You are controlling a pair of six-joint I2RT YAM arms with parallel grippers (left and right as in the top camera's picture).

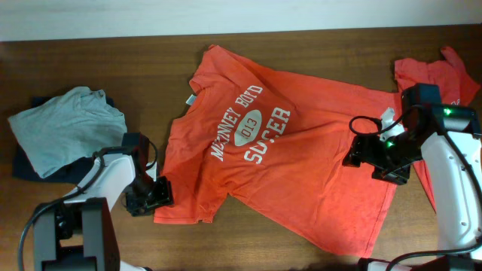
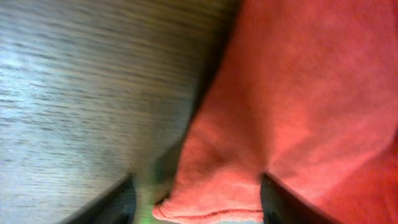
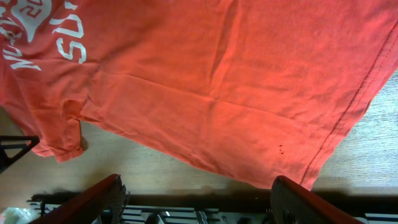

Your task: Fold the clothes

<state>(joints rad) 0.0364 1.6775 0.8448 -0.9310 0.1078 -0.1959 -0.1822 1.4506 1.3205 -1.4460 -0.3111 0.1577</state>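
Black fingers (image 2: 115,204) of the left gripper (image 2: 198,198) stood apart at the bottom of the left wrist view. The hemmed edge of a sleeve (image 2: 214,165) lay between them, close against one finger and clear of the other, not pinched. From overhead, that gripper sat low at the near-left edge of the orange-red T-shirt (image 1: 301,173), right at the sleeve.

The right gripper (image 3: 199,196) had its jaws wide, with nothing between them. It hung over the lower body of the same shirt, close to the stitched bottom hem (image 3: 348,106).

The T-shirt lay face up and creased across the middle of the wooden table (image 1: 90,68), collar toward the far left and hem toward the right. White lettering (image 1: 252,124) reading "McKinney" and "Soccer" curved around a white oval.

A second orange-red shirt (image 1: 425,75) lay at the far right edge, partly under the right arm. At the left edge, a grey garment (image 1: 64,128) rested on a dark one (image 1: 22,169), apart from the T-shirt.
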